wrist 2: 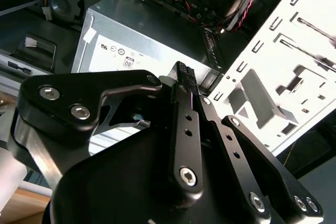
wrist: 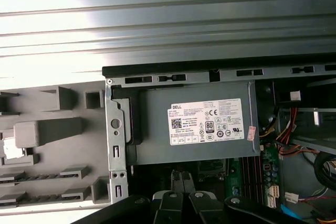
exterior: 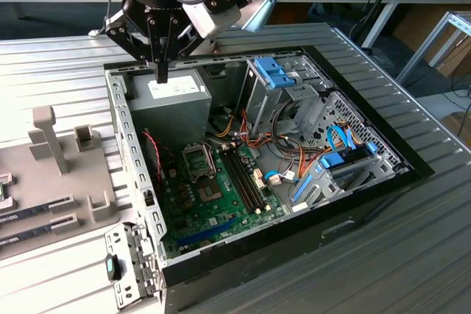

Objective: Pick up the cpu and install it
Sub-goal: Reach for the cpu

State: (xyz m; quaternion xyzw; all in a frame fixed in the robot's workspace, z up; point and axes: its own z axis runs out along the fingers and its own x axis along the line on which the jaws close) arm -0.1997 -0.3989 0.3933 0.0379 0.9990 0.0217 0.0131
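Note:
The cpu is in the grey holder tray, at the exterior view's left edge. My gripper [exterior: 162, 73] hangs over the back corner of the open computer case [exterior: 125, 130], just above the grey power-supply box [exterior: 165, 101]. Its two black fingers stand pressed together, and nothing shows between them. In both wrist views the fingertips [wrist 2: 184, 73] [wrist: 181, 176] point down at the labelled top of the power-supply box [wrist: 199, 124]. Lower in the case, the square socket [exterior: 199, 158] sits on the green motherboard [exterior: 213, 200], on the side of the power supply nearer the exterior view's camera.
A grey holder tray [exterior: 59, 174] with posts and slots lies on the exterior view's left, with dark memory sticks [exterior: 18, 211] in it. Drive cages, blue brackets [exterior: 276, 75] and cable bundles [exterior: 294, 156] crowd the case's right half. The ribbed metal table [exterior: 412, 240] surrounds the case.

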